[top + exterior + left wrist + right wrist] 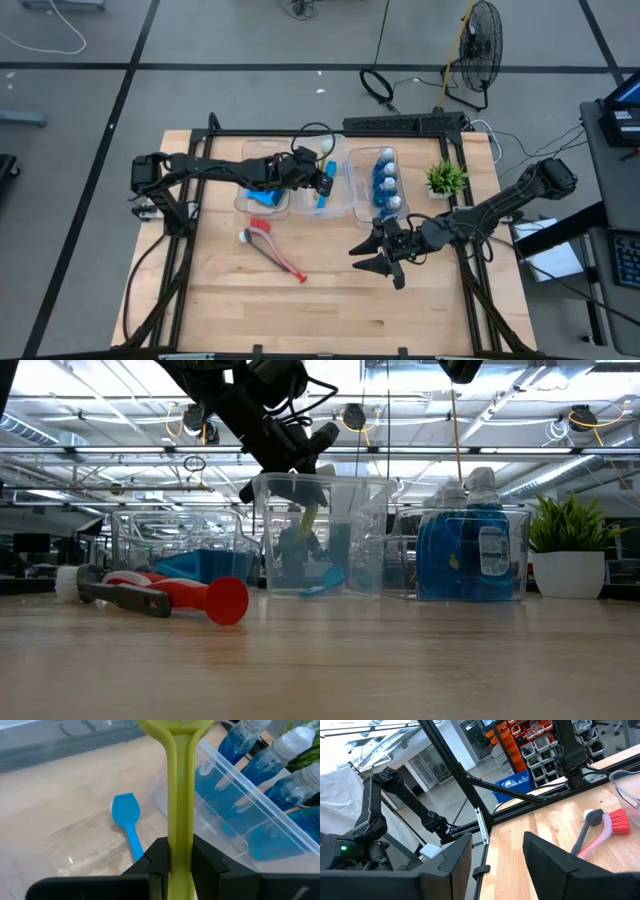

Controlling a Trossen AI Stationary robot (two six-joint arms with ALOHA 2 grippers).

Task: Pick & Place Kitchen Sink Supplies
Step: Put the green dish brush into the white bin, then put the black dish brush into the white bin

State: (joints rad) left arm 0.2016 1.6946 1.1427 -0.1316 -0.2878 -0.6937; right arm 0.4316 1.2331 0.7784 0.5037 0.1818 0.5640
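Note:
My left gripper (322,180) is over the middle clear bin (338,205), shut on a yellow-green dish brush (179,780) that reaches down into the bin (310,518). A light blue brush (127,820) lies on that bin's floor. The blue-and-white bottles (386,185) stand in the right bin. Blue sponges (266,198) lie in the left bin. A red brush (272,250) lies flat on the table. My right gripper (385,258) is open and empty, high over the table in front of the bottle bin. My left gripper pinches the yellow-green brush's handle (179,851) between its two fingers, which lie across the handle. The gripper comes from above the bin's rim (290,455). The brush's handle hangs below it inside the bin, its wide end (172,726) up above the fingers.
A small green potted plant (446,178) stands right of the bottle bin. The three clear bins stand side by side at the table's far middle. The red brush also shows in the right wrist view (605,832). Bare wood lies along the near edge (300,320).

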